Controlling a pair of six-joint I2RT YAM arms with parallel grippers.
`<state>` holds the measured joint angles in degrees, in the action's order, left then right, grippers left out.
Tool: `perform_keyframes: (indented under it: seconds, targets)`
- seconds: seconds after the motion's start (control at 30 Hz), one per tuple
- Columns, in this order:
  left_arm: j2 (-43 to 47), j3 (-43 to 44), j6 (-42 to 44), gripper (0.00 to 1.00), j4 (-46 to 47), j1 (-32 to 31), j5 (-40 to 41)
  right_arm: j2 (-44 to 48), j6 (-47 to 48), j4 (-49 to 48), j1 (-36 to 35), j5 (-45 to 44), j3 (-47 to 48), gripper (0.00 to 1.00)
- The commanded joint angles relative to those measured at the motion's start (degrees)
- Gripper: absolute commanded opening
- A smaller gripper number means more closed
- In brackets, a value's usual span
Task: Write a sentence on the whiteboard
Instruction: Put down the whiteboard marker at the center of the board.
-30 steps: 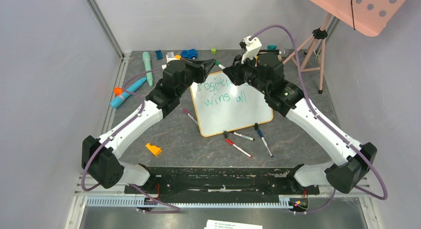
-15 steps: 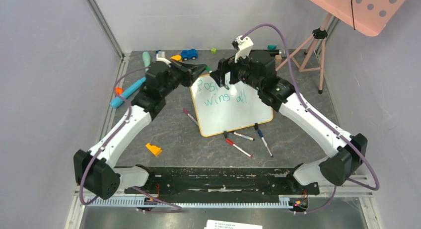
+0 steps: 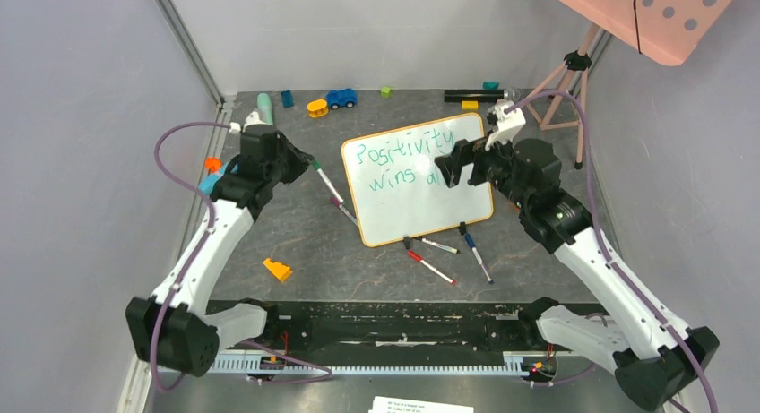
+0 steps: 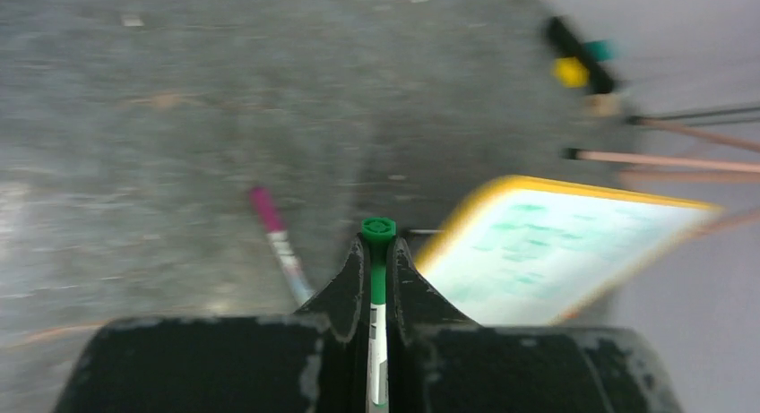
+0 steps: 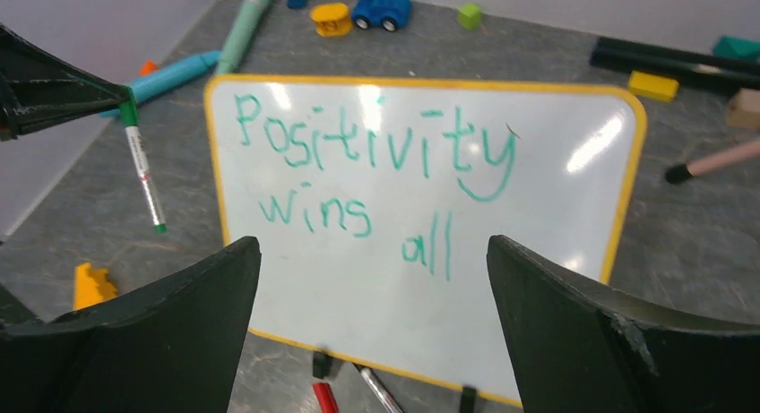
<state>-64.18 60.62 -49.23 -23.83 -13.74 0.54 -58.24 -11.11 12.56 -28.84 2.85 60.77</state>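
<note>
Whiteboard (image 3: pixel 430 207) is propped at a tilt mid-scene, its sentence (image 3: pixel 403 149) "Positivity wins all" judged finished. Green marker (image 3: pixel 324 182) is being gripped tight by left gripper (image 3: pixel 309 162), left of board, off writing. Right gripper (image 3: pixel 455 162) is being held wide open, empty, above board's right part.

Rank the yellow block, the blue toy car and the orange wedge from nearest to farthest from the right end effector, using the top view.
From the right end effector, open above the whiteboard:
1. The yellow block, far side, slightly right.
2. The blue toy car, far side, well left.
3. The orange wedge, near side, farthest left.
</note>
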Motion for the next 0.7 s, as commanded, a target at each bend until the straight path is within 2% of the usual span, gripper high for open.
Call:
perform_keyframes:
  seconds: [0.0, 0.1, 0.23, 0.4, 0.57, 0.67]
  targets:
    - [-7.04, -0.75, 15.75, 0.02, -7.93, -0.08, 12.57, 5.34, 5.14, 2.05, 0.41, -10.74, -7.10, 0.97]
    - [-12.95, -0.12, 19.70, 0.03, -8.30, -0.07, 13.79, 9.31, 6.57, 1.94, 0.63, -15.28, -11.40, 0.96]
    - [-22.98, 4.57, 20.78, 0.06, -11.42, -0.06, 12.42, 14.73, 6.28, 0.18, 0.80, -20.43, -18.34, 0.95]
    - [-29.40, 4.19, 21.40, 0.12, -8.90, -0.06, 11.75, 19.44, 4.77, -0.04, 1.54, -26.80, -25.27, 0.95]
    - [-32.11, 3.49, 22.90, 0.27, -7.83, -0.06, 12.73, 22.93, 0.87, -0.17, 2.80, -30.72, -31.28, 0.95]
    - [-30.94, 1.74, 23.45, 0.42, -6.23, -0.06, 12.12, 24.63, -1.39, 0.19, 3.72, -32.61, -33.78, 0.94]
